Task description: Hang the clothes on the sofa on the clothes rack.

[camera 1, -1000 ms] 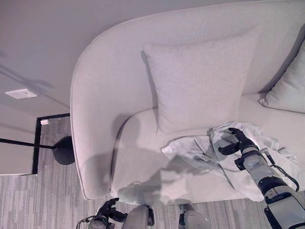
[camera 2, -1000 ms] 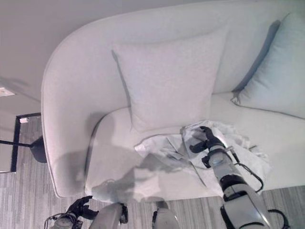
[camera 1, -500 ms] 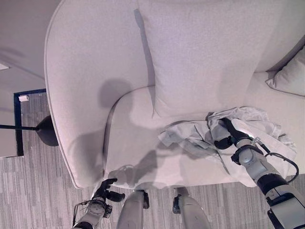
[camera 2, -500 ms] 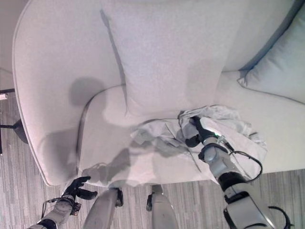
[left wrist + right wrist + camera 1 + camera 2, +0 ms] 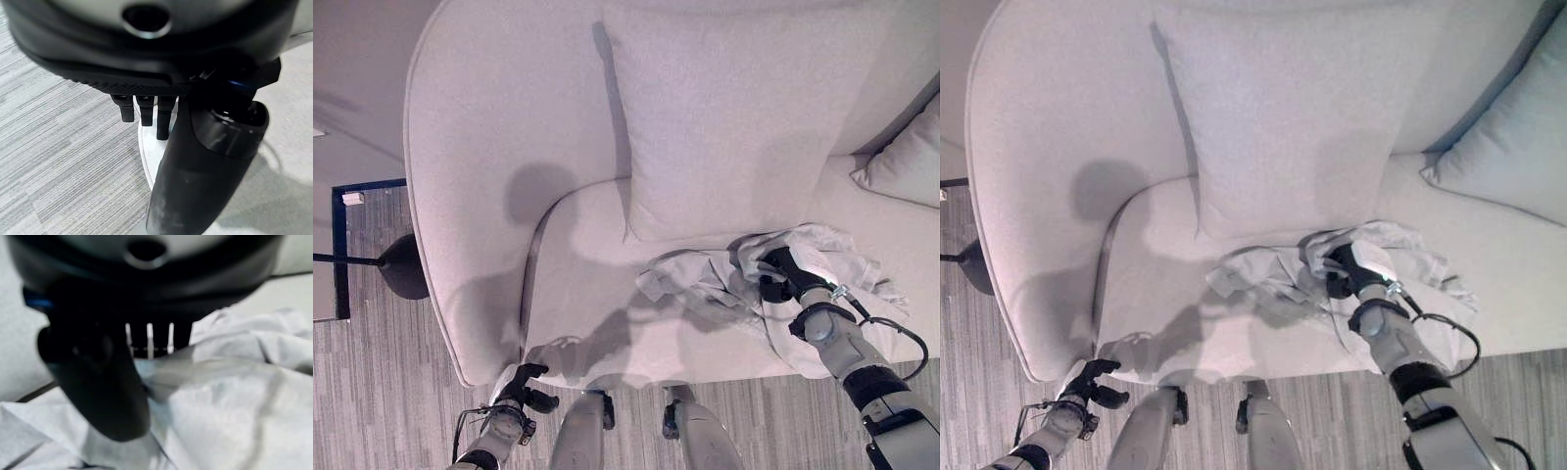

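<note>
Room: a big pale sofa (image 5: 489, 147) stands on a grey striped floor (image 5: 372, 392), with a square cushion (image 5: 724, 117) leaning on its back and a second cushion (image 5: 1508, 157) at the far right.
Clothes: a crumpled white garment (image 5: 705, 284) lies on the sofa seat, just below the square cushion.
Right hand: the right hand (image 5: 781, 274) is down in the middle of the cloth pile. In its wrist view the thumb (image 5: 105, 396) and fingers (image 5: 149, 340) are closing on a fold of the cloth.
Left hand: the left hand (image 5: 521, 384) hangs low by the front edge of the sofa, fingers loose, holding nothing.
Rack: a dark stand with a round foot (image 5: 401, 266) is on the floor to the left of the sofa. It may be the clothes rack, but I cannot tell for sure.
Step now: getting a good hold on the cloth.
How to do it well: squeeze a thick fold, not a thin edge, so it does not slip. Then lift straight up and slowly, so the rest of the cloth comes free of the seat.
</note>
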Controlling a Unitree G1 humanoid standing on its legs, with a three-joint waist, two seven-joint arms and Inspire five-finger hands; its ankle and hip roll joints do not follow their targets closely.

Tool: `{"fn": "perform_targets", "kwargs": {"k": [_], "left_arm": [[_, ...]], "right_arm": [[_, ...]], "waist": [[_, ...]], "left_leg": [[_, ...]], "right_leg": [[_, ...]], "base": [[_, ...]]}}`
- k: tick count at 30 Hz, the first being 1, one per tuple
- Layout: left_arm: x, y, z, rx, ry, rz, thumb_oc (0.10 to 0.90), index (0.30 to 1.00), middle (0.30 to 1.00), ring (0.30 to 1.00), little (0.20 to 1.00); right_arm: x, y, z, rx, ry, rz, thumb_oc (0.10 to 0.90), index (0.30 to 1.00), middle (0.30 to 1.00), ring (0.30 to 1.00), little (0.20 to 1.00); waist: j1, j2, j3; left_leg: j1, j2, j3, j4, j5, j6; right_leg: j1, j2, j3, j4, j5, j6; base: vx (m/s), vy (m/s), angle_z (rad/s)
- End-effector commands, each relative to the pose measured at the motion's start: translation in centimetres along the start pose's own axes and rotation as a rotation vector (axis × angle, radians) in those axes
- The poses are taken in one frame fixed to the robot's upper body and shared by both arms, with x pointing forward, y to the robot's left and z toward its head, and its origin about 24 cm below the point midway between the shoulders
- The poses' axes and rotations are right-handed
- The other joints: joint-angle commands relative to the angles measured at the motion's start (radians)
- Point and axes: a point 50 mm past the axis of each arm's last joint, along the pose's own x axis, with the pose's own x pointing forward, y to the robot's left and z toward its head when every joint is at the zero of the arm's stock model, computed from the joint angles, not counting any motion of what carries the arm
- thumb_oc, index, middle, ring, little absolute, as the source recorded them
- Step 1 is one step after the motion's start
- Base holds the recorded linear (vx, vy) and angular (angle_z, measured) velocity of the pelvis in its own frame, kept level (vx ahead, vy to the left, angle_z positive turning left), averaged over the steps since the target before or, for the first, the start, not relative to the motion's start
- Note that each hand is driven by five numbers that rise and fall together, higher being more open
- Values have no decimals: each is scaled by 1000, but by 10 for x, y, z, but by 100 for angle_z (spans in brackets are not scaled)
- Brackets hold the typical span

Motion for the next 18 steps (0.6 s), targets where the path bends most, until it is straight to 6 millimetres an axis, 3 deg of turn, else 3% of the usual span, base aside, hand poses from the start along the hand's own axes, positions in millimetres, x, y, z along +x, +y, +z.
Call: {"fn": "perform_targets", "kwargs": {"k": [1, 6, 10, 11, 14, 18], "left_arm": [[-1, -24, 20, 15, -88, -47, 800, 900, 900, 900, 900], [-3, -24, 16, 15, -82, -42, 800, 900, 900, 900, 900], [-6, -26, 15, -25, -97, -40, 800, 900, 900, 900, 900], [-7, -23, 17, -79, -120, -21, 800, 900, 900, 900, 900], [-8, -20, 20, -119, -142, -9, 800, 900, 900, 900, 900], [-10, -5, 30, -265, -196, 64, 800, 900, 900, 900, 900]], "right_arm": [[-7, -7, -6, -25, -21, -61, 400, 300, 300, 300, 300], [-13, 2, -6, 23, -18, -65, 400, 300, 300, 300, 300], [-22, 7, 0, 244, -47, -115, 400, 300, 300, 300, 300], [-26, 3, 12, 414, -104, -167, 400, 300, 300, 300, 300], [-28, -5, 25, 508, -173, -200, 400, 300, 300, 300, 300], [-30, -31, 59, 776, -336, -277, 400, 300, 300, 300, 300]], "waist": [[-4, -14, -136], [1, -13, -162], [6, -11, -197], [13, -10, -226], [20, -11, -242], [47, -15, -291]], "left_leg": [[-7, 75, -96, 2, -84, -67], [22, 77, -96, 2, -90, -64], [61, 77, -97, 2, -98, -60], [87, 77, -99, 2, -104, -58], [110, 78, -100, 2, -110, -58], [159, 74, -102, 2, -120, -56]], "right_leg": [[-46, -38, -34, 6, -79, 71], [-14, -31, -36, 6, -93, 66], [28, -28, -39, 6, -109, 61], [57, -24, -44, 6, -120, 58], [81, -24, -49, 6, -128, 57], [138, -20, -62, 6, -147, 51]], "base": [[0, 0, 0], [6, 1, 1], [46, 11, 11], [68, 11, 14], [59, 12, 5], [61, 21, 5]]}}
